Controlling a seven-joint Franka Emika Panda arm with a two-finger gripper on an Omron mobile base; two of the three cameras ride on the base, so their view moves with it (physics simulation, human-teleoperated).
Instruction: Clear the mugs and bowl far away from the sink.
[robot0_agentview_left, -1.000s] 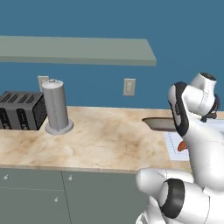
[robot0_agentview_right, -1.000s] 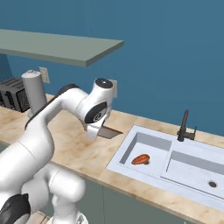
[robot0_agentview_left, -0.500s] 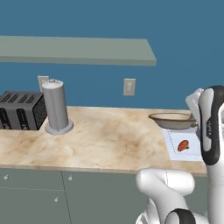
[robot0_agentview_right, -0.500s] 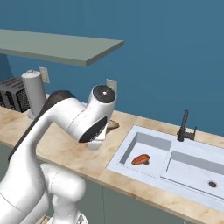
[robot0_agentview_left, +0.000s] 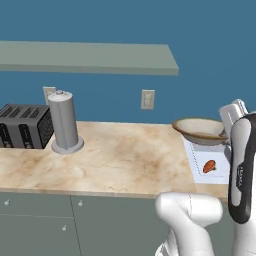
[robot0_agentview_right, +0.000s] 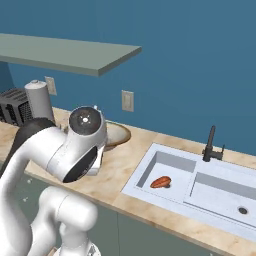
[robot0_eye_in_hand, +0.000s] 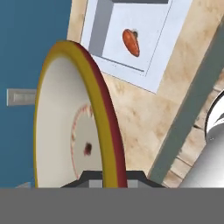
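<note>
The bowl (robot0_agentview_left: 199, 130), cream inside with a tan-gold rim, hangs level a little above the counter just left of the sink (robot0_agentview_left: 220, 172). My gripper (robot0_eye_in_hand: 105, 176) is shut on its rim, at the bowl's right side in the left base view (robot0_agentview_left: 223, 131). In the hand view the bowl (robot0_eye_in_hand: 72, 118) stands close up, faint reddish dots at its centre, with the sink (robot0_eye_in_hand: 151, 26) beyond it. In the right base view the bowl (robot0_agentview_right: 116, 134) peeks out behind my arm. The mugs are out of view.
An orange-red food item (robot0_agentview_right: 160, 182) lies in the left basin of the sink (robot0_agentview_right: 227, 197), by the black faucet (robot0_agentview_right: 211, 144). A grey canister (robot0_agentview_left: 64, 122) and a black toaster (robot0_agentview_left: 22, 126) stand at the counter's left end. A shelf (robot0_agentview_left: 90, 57) hangs above.
The bowl has risen slightly and shifted a bit toward the sink, still held by its rim. My arm's elbow has swung down and closer to the cameras.
</note>
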